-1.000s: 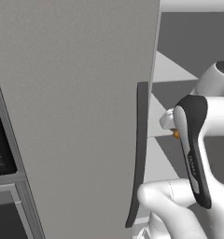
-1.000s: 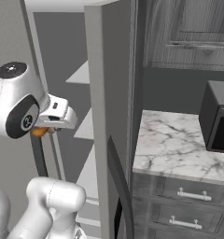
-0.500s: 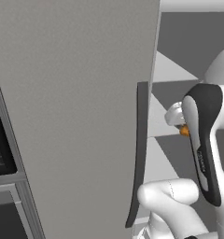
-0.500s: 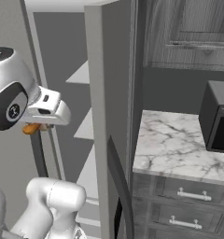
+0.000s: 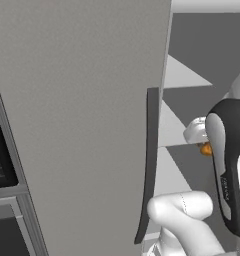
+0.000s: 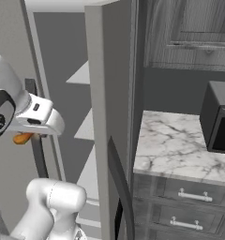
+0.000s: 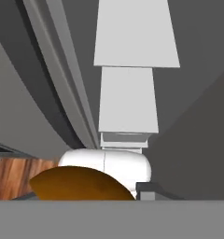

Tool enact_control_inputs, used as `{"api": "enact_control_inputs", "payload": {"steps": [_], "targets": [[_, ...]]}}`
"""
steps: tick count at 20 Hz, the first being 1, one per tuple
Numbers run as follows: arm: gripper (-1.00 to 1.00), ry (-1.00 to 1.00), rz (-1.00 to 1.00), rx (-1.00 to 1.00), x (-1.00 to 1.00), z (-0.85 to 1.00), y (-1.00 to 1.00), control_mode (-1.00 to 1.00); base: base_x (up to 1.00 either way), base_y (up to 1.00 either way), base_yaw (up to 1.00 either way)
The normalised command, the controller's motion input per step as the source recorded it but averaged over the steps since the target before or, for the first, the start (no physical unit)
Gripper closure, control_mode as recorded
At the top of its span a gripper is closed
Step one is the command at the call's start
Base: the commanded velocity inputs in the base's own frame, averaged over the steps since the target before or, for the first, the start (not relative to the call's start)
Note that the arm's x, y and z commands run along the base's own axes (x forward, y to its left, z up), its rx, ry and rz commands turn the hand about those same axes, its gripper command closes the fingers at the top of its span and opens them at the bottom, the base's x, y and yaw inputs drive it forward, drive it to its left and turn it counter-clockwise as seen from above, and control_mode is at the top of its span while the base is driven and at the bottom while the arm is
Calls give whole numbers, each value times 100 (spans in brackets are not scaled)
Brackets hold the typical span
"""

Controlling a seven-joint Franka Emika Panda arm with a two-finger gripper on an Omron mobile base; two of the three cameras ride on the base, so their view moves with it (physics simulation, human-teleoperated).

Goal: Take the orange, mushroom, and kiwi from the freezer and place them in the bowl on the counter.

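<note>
The orange [image 5: 206,149] is a long bright piece with a tapered end, pinched in my gripper [image 5: 204,146], which is shut on it in front of the open freezer [image 5: 82,125]. From the right, the orange [image 6: 22,138] hangs under the white hand, with the gripper [image 6: 24,136] left of the freezer's pale shelves [image 6: 88,126]. In the hand view the orange [image 7: 81,185] sits at the bottom, with the shelves [image 7: 129,99] beyond it. The white marble counter [image 6: 180,145] lies to the right of the freezer. The mushroom, the kiwi and the bowl are out of view.
The freezer door's long dark handle [image 5: 148,165] stands just left of my hand. A grey freezer panel with a curved dark handle [image 6: 121,187] separates the arm from the counter. A black microwave [image 6: 220,117] sits on the counter above dark drawers [image 6: 189,194].
The hand has drawn back from the shelves toward the base with the orange still gripped, sliding right in the left base view and left in the right base view.
</note>
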Motion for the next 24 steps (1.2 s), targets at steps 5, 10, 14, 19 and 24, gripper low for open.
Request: {"api": "enact_control_inputs", "payload": {"steps": [5, 10, 14, 19, 24], "targets": [[100, 0, 0, 0, -19, -2, 0, 100, -45, -1, 0], [100, 0, 0, 0, 0, 0, 0, 100, -100, -13, -4], [100, 0, 0, 0, 0, 0, 0, 100, -98, -32, -7], [100, 0, 0, 0, 0, 0, 0, 100, -15, -81, -11], [100, 0, 0, 0, 0, 0, 0, 100, 0, -100, -9]]}}
